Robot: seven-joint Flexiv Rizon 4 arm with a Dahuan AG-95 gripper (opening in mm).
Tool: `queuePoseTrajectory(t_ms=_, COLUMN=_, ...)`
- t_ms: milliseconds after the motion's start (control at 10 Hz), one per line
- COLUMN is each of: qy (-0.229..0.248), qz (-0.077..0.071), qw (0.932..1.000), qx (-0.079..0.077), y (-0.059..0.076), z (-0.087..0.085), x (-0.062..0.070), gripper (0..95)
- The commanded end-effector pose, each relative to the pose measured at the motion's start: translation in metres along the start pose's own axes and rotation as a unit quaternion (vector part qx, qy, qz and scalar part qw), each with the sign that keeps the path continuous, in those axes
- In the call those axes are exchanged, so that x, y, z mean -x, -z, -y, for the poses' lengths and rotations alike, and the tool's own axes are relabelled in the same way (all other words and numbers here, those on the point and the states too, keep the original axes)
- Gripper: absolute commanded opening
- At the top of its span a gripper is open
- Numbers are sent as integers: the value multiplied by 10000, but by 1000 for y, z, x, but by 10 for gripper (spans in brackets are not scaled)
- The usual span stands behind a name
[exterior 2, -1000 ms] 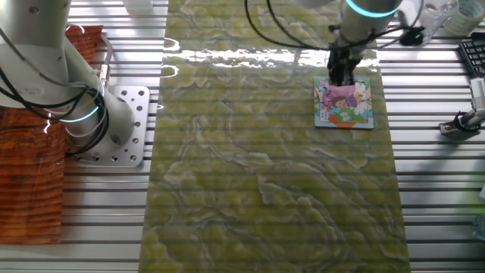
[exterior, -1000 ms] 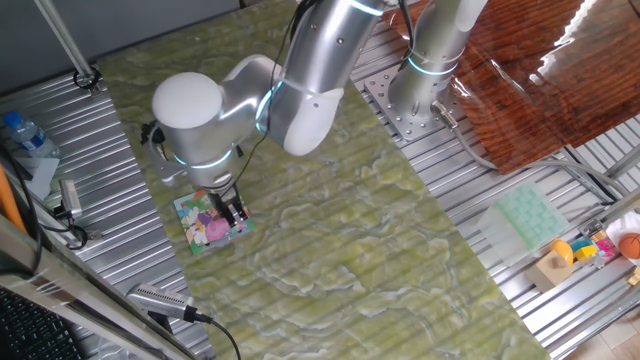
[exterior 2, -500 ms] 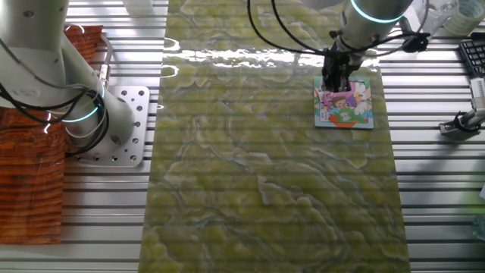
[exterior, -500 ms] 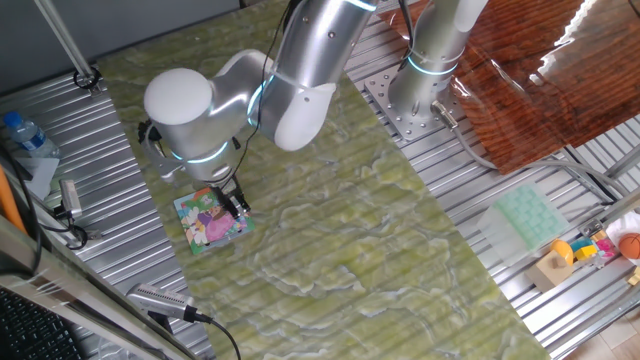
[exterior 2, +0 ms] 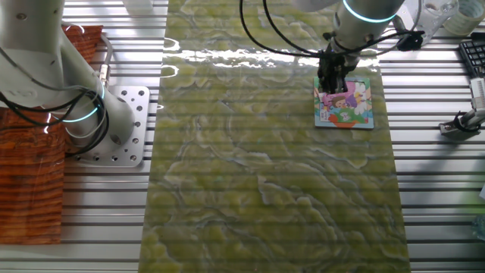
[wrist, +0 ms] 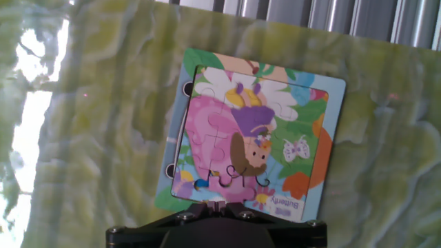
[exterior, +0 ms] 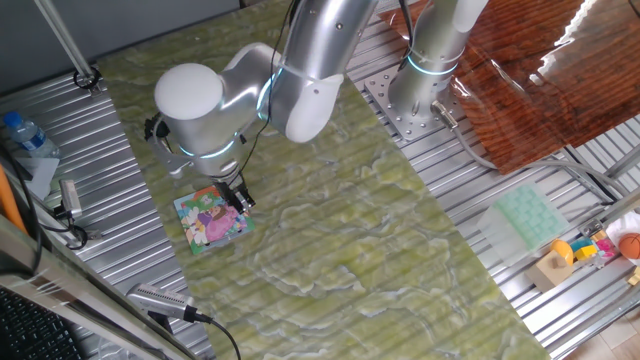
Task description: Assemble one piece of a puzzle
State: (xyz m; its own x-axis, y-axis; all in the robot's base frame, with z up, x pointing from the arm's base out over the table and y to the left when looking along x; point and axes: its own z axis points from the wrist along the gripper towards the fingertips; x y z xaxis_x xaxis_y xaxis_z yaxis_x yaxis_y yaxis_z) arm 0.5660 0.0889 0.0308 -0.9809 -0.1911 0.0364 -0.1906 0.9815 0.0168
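Honestly, gripper (exterior: pixel 238 198) jaw state unreadable over puzzle (wrist: pixel 251 131); press piece (wrist: pixel 226 187), lower centre, straight down, no sliding

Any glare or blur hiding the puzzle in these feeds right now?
Hand view: puzzle sharp, bright window glare on the mat at left only. Other fixed view: glare band on the mat's far edge, gripper partly covers the puzzle. First fixed view: puzzle small, arm shadows it.
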Motion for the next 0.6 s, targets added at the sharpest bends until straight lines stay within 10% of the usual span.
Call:
queuePoseTrajectory(t_ms=100, qy=-147, qz=253, qw=9995, qx=-96, y=1, z=2, x=-2, gripper=950)
queuePoseTrajectory(t_ms=600, qy=-494, qz=376, qw=9980, qx=-128, y=2, z=6, x=15, gripper=950)
